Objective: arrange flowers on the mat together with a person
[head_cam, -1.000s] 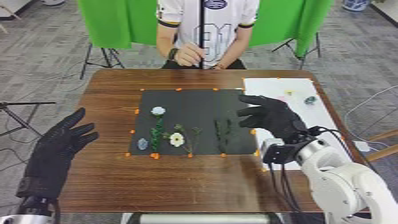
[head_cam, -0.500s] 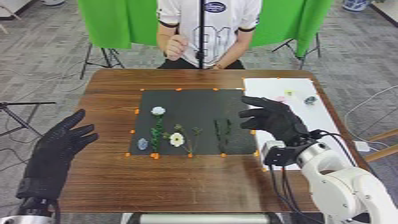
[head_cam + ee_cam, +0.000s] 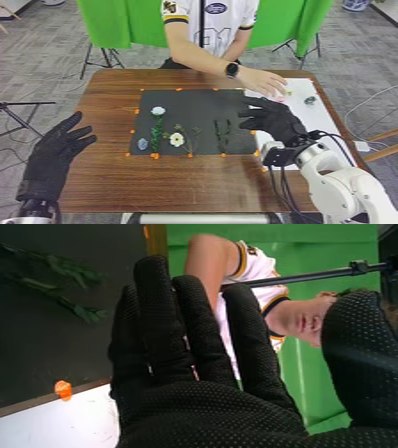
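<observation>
White sheet (image 3: 317, 119) along table's (image 3: 178, 185) right edge, up to near the far right corner; pink flower (image 3: 280, 99) on it by the person's hand (image 3: 265, 81), contact can't be told. Dark mat (image 3: 200, 105) mid-table holds white rose (image 3: 158, 111) on a green stem, white open bloom (image 3: 177, 140), leafy stems (image 3: 222, 136). Handling, judged: pink flower light, petals soft and easily crushed, so pinch low, under the head; stems thin, bendy, take mid-length. Right hand (image 3: 271, 119) wide, fingers straight, empty, over the seam of mat and sheet. Left hand (image 3: 60, 145) partly closed, empty, by table's left edge. Vs earlier frame: person's hand was beyond table's far edge, now reaches over the sheet; robot hands about unchanged.
</observation>
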Tool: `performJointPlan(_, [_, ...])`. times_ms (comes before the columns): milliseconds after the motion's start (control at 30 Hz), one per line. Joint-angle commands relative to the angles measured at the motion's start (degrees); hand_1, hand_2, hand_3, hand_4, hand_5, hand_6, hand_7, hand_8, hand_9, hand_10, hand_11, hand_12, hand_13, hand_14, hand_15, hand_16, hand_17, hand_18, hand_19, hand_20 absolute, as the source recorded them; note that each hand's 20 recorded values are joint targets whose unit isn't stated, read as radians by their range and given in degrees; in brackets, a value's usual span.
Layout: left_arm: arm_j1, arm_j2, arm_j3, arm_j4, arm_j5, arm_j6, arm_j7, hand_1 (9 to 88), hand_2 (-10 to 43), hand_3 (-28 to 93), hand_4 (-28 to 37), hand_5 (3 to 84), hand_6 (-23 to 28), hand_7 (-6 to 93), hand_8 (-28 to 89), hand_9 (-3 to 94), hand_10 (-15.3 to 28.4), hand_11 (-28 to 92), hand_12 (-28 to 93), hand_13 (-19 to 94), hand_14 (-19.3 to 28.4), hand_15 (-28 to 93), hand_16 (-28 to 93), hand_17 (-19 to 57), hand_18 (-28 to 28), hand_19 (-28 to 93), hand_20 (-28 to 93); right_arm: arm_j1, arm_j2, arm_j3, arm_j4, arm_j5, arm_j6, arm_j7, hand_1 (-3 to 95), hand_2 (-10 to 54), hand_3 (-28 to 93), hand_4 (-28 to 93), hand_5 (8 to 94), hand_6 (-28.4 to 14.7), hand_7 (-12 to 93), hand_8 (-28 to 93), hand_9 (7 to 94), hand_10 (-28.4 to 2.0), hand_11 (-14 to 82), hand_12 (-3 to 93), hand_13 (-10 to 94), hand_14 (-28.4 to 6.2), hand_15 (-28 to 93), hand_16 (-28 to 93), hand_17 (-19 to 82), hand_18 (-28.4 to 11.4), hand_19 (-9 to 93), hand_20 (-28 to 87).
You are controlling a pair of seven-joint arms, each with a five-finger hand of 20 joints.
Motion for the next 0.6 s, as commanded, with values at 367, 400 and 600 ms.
performJointPlan(367, [-0.44, -0.92, 0.81, 0.52, 0.65, -0.74, -1.08, 15.4, 4.3, 78, -28.3, 31.0, 4.2, 15.9, -11, 31.6, 17.8, 24, 11, 23, 25.3, 48, -8, -10.1, 24.7, 48, 12, -0.21, -0.78, -0.2, 0.13, 0.62, -0.38, -0.14, 20.3, 5.6, 74, -24, 48.7, -2.8, 10, -10, 52.2, -19.5, 15.7, 14.9, 45, -20.6, 52, 9, 11, -21.4, 60, 16])
performJointPlan(400, [-0.46, -0.96, 0.83, 0.52, 0.64, -0.77, -1.12, 15.4, 4.3, 78, -28.3, 31.0, 4.2, 15.9, -11, 31.6, 17.8, 23, 11, 23, 25.4, 48, -8, -10.1, 24.7, 48, 12, -0.27, -0.72, -0.21, 0.09, 0.6, -0.28, -0.07, 20.2, 5.6, 74, -24, 48.7, -2.8, 10, -10, 52.2, -19.5, 15.7, 14.9, 45, -20.6, 52, 9, 11, -21.4, 60, 16])
performJointPlan(600, [-0.14, -0.86, 1.02, 0.4, 0.64, -0.17, -0.61, 15.6, 4.2, 78, -28.3, 30.8, 4.2, 15.9, -11, 31.6, 17.8, 24, 11, 23, 25.4, 47, -8, -10.1, 24.7, 48, 12, -0.01, -0.97, -0.11, 0.23, 0.55, -0.75, 0.0, 20.3, 5.7, 74, -24, 48.8, -2.9, 10, -10, 52.3, -19.5, 15.8, 14.9, 45, -20.5, 52, 9, 11, -21.5, 60, 17])
